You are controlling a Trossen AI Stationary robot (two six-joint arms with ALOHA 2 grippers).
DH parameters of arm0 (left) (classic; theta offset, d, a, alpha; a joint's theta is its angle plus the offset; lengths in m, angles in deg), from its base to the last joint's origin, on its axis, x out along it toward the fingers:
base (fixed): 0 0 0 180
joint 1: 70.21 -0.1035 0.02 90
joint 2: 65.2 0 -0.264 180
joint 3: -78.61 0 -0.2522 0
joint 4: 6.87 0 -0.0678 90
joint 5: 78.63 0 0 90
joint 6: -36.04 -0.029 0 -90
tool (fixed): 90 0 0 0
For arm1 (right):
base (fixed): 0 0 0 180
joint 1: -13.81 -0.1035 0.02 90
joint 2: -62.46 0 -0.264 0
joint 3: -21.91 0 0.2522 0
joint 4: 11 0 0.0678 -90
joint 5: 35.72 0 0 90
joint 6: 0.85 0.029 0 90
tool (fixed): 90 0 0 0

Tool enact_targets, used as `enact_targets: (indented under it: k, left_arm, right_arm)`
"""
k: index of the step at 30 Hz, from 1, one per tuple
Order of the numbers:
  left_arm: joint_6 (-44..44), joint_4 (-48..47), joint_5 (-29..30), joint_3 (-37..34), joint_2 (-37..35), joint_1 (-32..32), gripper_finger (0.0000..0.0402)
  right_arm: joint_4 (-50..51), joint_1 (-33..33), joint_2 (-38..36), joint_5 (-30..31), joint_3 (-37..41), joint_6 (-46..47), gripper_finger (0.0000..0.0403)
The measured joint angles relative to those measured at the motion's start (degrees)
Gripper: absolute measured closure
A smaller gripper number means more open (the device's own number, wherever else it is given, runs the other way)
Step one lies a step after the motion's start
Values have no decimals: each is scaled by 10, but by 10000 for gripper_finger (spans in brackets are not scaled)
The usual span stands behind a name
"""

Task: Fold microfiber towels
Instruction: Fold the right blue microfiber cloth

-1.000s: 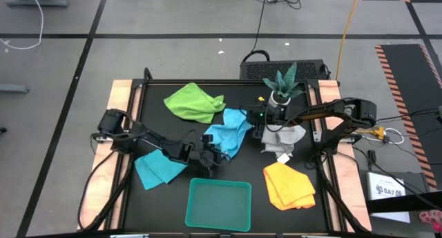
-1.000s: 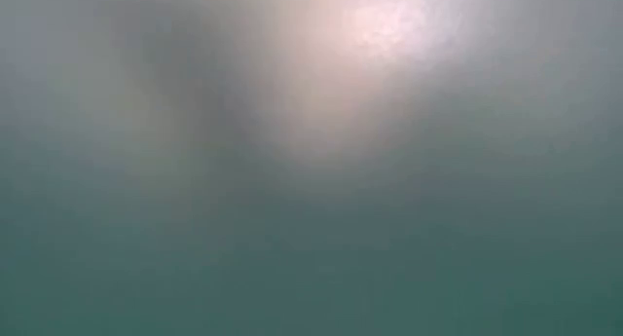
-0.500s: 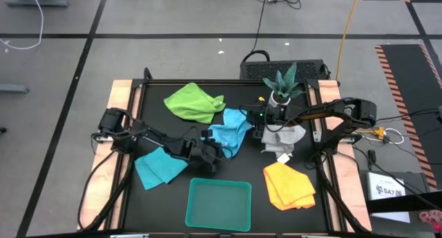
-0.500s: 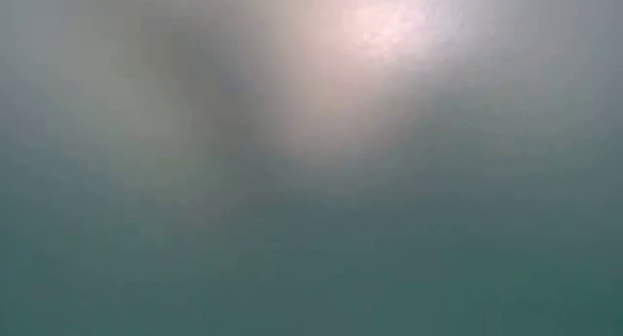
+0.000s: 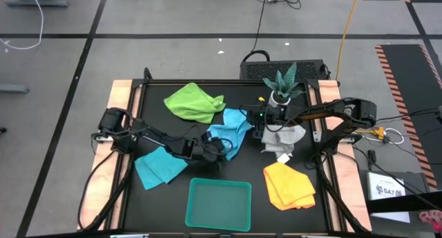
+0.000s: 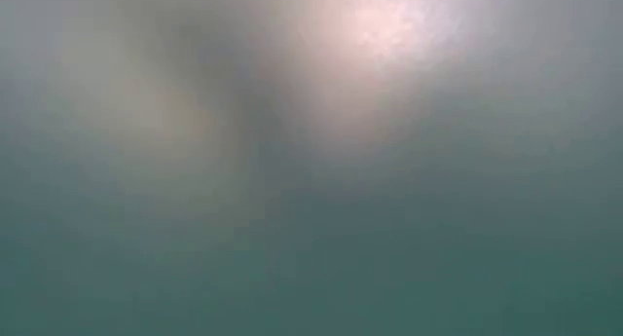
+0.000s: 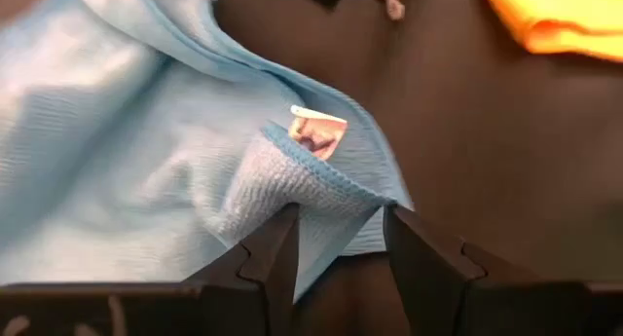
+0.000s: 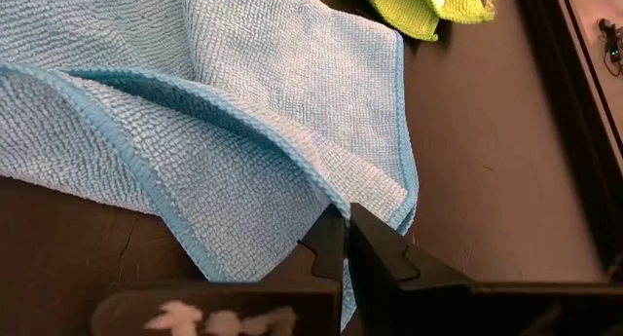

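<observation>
Barely started: no cloth is neatly folded yet.
My left fingers (image 7: 336, 243) stand apart around the crumpled turquoise microfiber towel's (image 5: 230, 130) hem mid-worktop; my right fingers (image 8: 343, 241) are pressed together on its other edge.

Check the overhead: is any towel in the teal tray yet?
No, the teal tray holds nothing; all five towels lie on the table outside it.

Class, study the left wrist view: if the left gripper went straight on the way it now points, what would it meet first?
Most likely the crumpled turquoise towel: the left gripper has its jaws open around that towel's folded corner, right at the tips. Whether they already touch the cloth is unclear.
</observation>
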Motion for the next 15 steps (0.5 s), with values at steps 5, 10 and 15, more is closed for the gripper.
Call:
enact_targets:
  k: [5, 10, 15]
  left_arm:
    - [34, -1, -9, 3, 0, 0, 249]
    - [61, -2, 6, 3, 0, -5, 249]
    - [84, -2, 49, 3, 0, -13, 250]
  right_arm:
    - [0, 0, 0, 0, 0, 0, 403]
    - [0, 0, 0, 0, 0, 0, 403]
    - [0, 0, 0, 0, 0, -1, 403]
